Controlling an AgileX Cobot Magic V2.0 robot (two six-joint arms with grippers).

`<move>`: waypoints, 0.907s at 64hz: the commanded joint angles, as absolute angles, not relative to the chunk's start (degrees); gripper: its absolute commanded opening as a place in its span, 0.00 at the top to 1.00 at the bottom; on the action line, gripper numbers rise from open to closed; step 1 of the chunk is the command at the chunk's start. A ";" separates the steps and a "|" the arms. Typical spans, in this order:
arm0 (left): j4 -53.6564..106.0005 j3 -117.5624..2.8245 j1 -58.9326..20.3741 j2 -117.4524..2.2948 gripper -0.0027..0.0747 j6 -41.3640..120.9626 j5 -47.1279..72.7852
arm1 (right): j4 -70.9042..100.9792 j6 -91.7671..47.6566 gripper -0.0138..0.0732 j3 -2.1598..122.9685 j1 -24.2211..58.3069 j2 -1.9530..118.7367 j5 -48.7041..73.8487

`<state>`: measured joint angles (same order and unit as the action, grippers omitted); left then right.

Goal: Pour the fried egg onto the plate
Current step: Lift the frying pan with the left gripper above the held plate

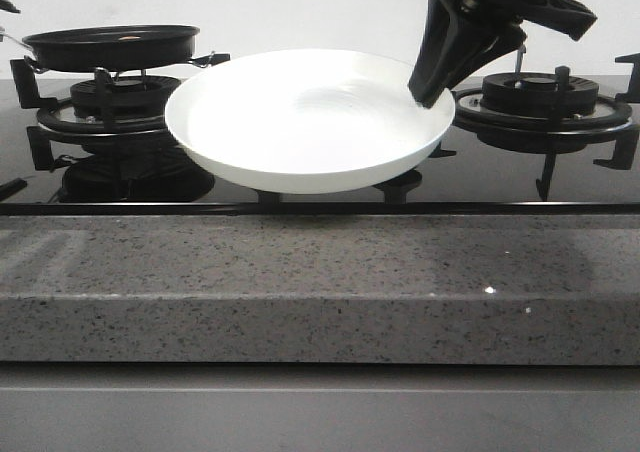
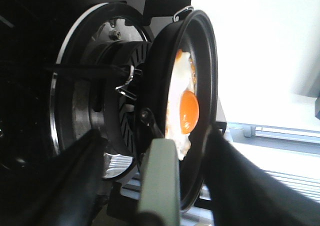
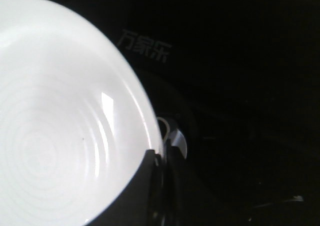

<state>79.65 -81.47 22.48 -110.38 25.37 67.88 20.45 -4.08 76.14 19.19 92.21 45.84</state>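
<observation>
Up front, the right gripper (image 1: 432, 90) pinches the rim of the white plate (image 1: 300, 122), holding it tilted and lifted above the glass hob between the two burners. The black frying pan (image 1: 110, 45) sits on the left burner (image 1: 115, 97), close beside the plate; only a sliver of yolk shows over its rim. The grey stone worktop (image 1: 300, 282) fills the foreground.

From the left wrist, the fried egg (image 2: 184, 108) lies flat in the pan (image 2: 197, 76), orange yolk intact. The left gripper (image 2: 150, 186) has its fingers spread wide on either side of the green pan handle (image 2: 160, 181), not yet closed.

From the right wrist, the plate (image 3: 60, 111) shows empty, clamped at its edge.

Risks, as I judge them: such an edge grip could let the plate pivot or slip, and a poor hold on the handle could roll the pan and drop the egg. The left arm is out of the front view, and the dark hob is hard to read.
</observation>
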 commanded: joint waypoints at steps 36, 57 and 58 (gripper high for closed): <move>85.82 -83.25 22.65 -107.24 0.96 24.42 72.47 | 21.67 -4.54 0.90 77.46 19.15 90.00 43.38; 85.91 -83.25 22.65 -102.48 0.99 26.30 72.47 | 21.67 -4.54 0.90 77.46 19.15 90.00 43.38; 85.91 -83.25 22.65 -101.94 0.99 26.60 72.47 | 21.67 -4.54 0.90 77.46 19.15 90.00 43.38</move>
<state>79.96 -81.47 22.48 -107.66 25.31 67.62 20.45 -4.08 76.14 19.19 92.21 45.84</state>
